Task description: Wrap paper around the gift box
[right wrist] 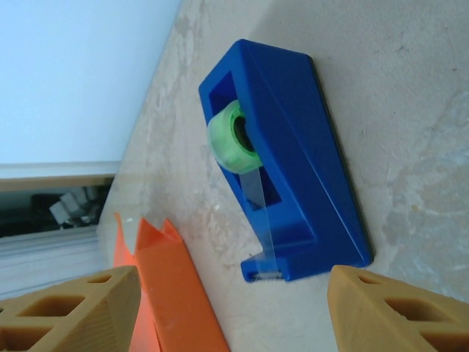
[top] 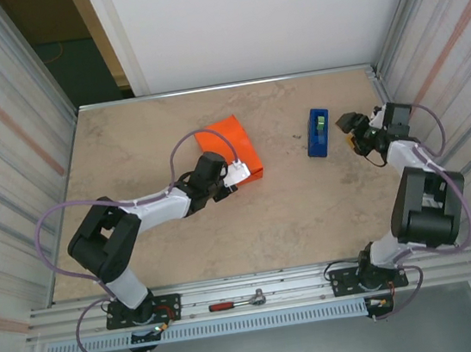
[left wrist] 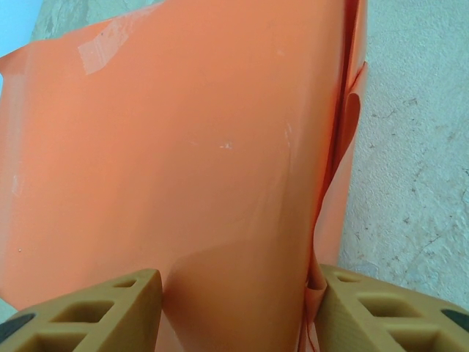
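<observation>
Paper [top: 229, 142] is pinched by the left hand [left wrist: 238, 308]; the right hand [right wrist: 234, 312] is held spread near a tape dispenser [right wrist: 293, 176].

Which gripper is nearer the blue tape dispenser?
Right. The right gripper sits just right of the tape dispenser, jaws open; the left gripper is across the table, clasping the orange paper.

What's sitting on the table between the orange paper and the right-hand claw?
A blue tape dispenser lies between the orange paper and the right gripper, seen from the top camera.
</observation>
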Controlling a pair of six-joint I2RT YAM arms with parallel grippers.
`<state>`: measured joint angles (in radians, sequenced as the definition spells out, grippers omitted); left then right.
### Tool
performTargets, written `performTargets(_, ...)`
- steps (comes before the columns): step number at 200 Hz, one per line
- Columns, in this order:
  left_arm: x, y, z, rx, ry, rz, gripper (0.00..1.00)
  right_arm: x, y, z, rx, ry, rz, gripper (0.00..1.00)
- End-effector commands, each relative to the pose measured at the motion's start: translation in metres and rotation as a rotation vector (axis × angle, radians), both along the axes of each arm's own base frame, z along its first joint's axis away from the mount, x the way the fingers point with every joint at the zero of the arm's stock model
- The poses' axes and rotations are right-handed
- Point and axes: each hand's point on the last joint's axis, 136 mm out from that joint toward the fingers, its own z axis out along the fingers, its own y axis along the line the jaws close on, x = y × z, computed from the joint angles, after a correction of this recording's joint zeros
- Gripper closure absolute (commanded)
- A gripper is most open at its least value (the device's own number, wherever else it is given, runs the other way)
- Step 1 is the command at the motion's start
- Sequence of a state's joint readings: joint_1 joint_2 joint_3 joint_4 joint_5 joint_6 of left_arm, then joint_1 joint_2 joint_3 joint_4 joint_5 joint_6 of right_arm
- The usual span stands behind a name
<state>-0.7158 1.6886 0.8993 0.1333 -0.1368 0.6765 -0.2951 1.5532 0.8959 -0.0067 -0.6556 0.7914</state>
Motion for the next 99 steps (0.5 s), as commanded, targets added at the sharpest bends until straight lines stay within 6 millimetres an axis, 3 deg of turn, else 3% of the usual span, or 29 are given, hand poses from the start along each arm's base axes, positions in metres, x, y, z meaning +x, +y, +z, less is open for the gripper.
performTargets(1, -0.011, 0.005, -0.023, 0.053, 0.076, 0.006, 0.45, 0.011, 0.016, -0.007, 0.098, 0.009, 0.057, 0.36)
performTargets(47, -0.011, 0.007, -0.028, 0.073, 0.079, 0.011, 0.46, 0.032, 0.026, -0.026, 0.077, 0.026, 0.120, 0.50)
performTargets(99, -0.011, 0.008, -0.029, 0.078, 0.086, 0.013, 0.47, 0.039, 0.031, -0.044, 0.100, 0.046, 0.136, 0.61)
